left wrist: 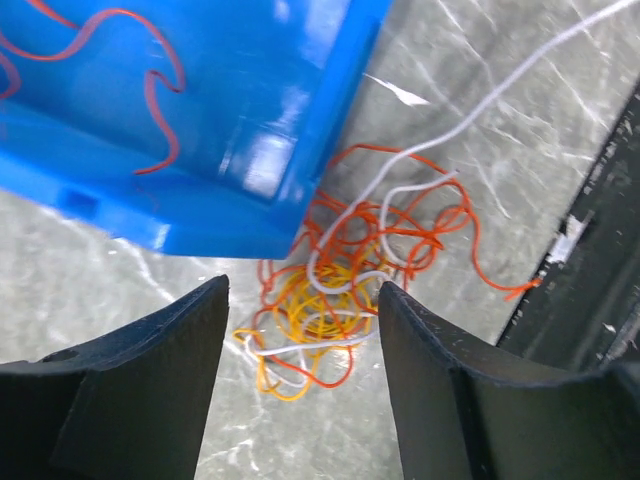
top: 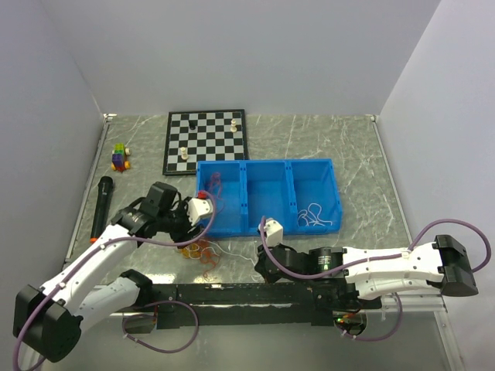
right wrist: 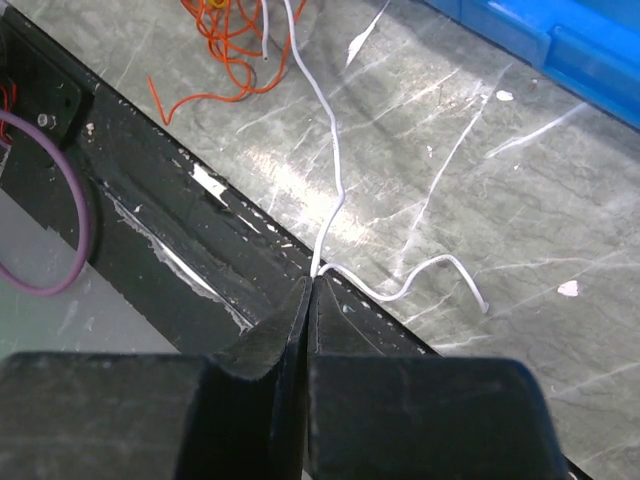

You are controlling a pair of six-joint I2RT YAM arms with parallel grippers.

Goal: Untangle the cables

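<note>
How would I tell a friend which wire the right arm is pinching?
Find the blue tray; by its near left corner lies an orange-yellow tangle. The white cable runs from it to the right end effector, the only white strand leaving the heap.

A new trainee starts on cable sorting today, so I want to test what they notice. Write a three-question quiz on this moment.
1. True or false: the right gripper has its fingers shut on a white cable.
2. Seen from the top view, which compartment of the tray holds the red cable? A left, B middle, C right.
3. Fill in: the left gripper hangs ____ over the tangle of cables.
Key: 1 true; 2 A; 3 open.
</note>
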